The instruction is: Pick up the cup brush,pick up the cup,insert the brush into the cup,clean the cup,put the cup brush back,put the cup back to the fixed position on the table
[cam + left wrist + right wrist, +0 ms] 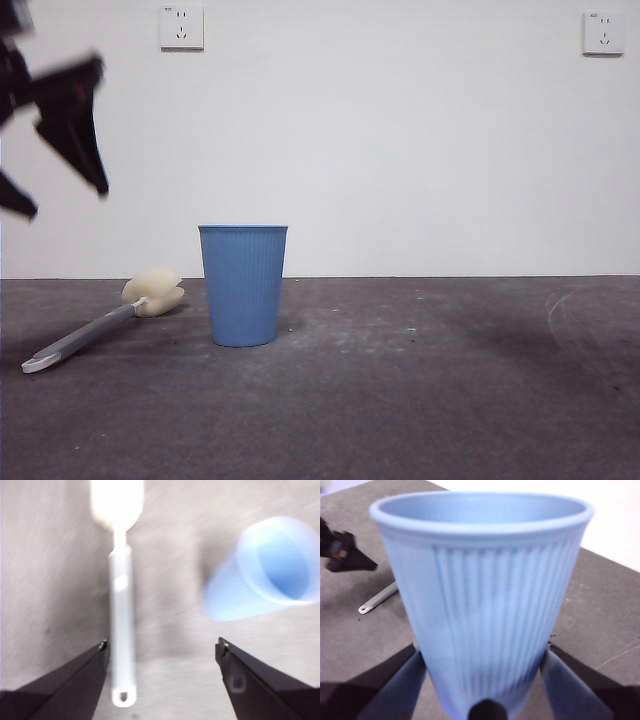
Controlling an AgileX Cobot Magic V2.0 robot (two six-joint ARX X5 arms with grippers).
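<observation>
From the low front camera, a blue ribbed plastic cup [243, 285] is standing upright on the dark grey scuffed table [430, 400]. Just beside it is lying the cup brush [105, 320], a slim grey handle with a white tip and a cream-yellow sponge head; the head is pointing toward the cup, close to it but not touching. A black hand [60, 150] is hanging blurred in the air at the upper corner, above the brush side, holding nothing. Two white wall sockets [181, 27] are sitting high on the pale wall.

The left wrist camera is looking down: the left hand [162, 652] is spread wide and empty, with the brush handle [121, 630] lying on the table next to one jaw and the cup [265, 575] off toward the other.

In the right wrist camera, a second blue cup [480, 595] is filling the picture, and the right hand [482, 680] is holding it, one jaw on either side of the cup's base. The brush's handle tip [377, 600] and the other hand are showing beyond it.
</observation>
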